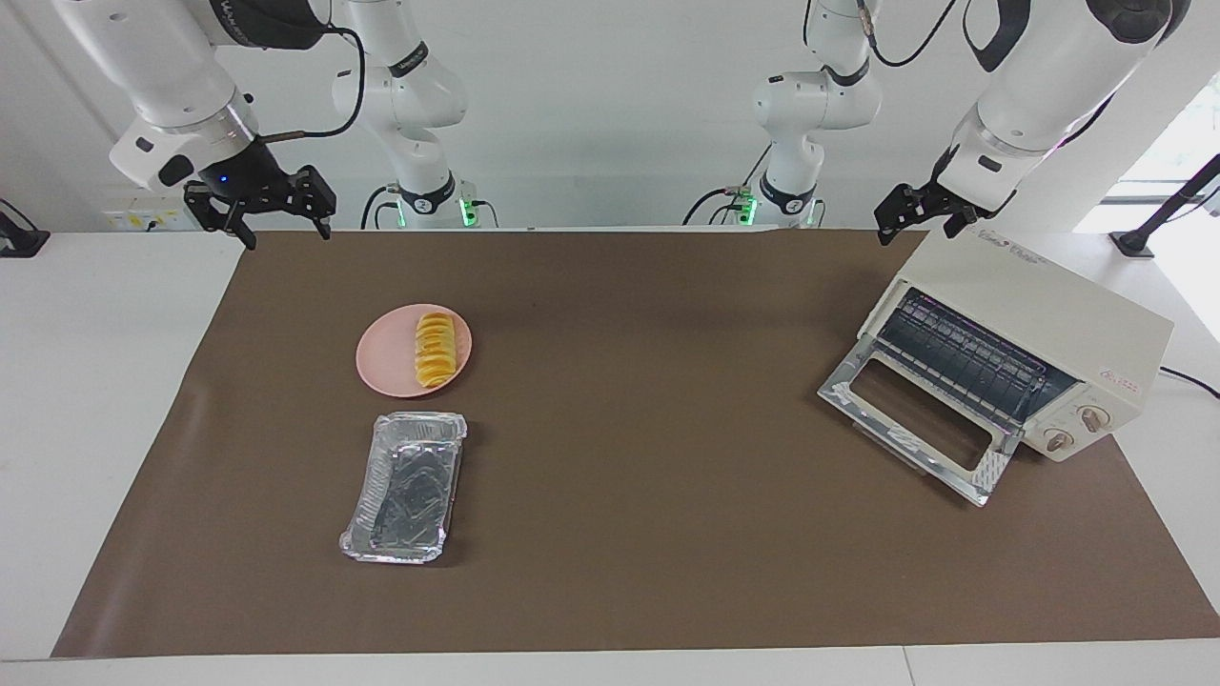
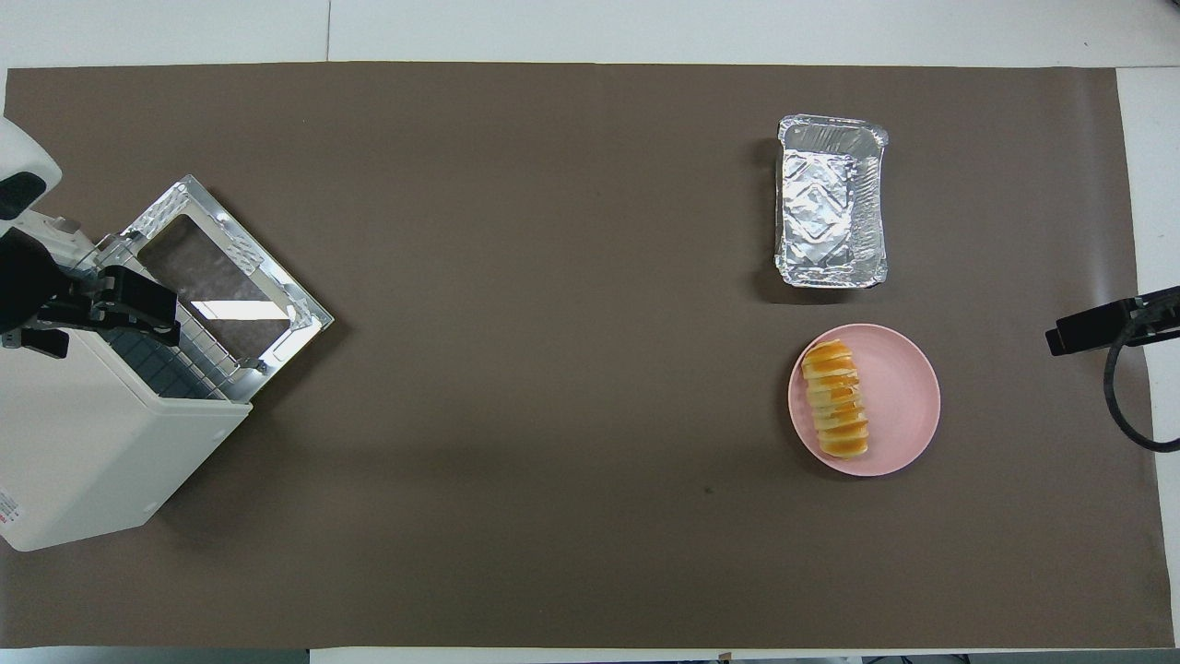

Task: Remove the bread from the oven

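Bread (image 1: 435, 349) lying on plate (image 1: 383, 367); right gripper (image 1: 259, 207) hovering over mat edge, left gripper (image 1: 919, 214) over oven (image 1: 1029, 314), both jaws apart

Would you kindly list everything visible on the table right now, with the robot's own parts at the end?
bread: one, golden-yellow, lying on the plate.
plate: one, pink, toward the right arm's end of the table.
foil tray: one, silver, empty, beside the plate, farther from the robots.
oven: one, cream-white, door dropped open, toward the left arm's end.
table cover: one, brown.
right gripper: one, black, open, raised over its table edge.
left gripper: one, black, open, above the oven's top.
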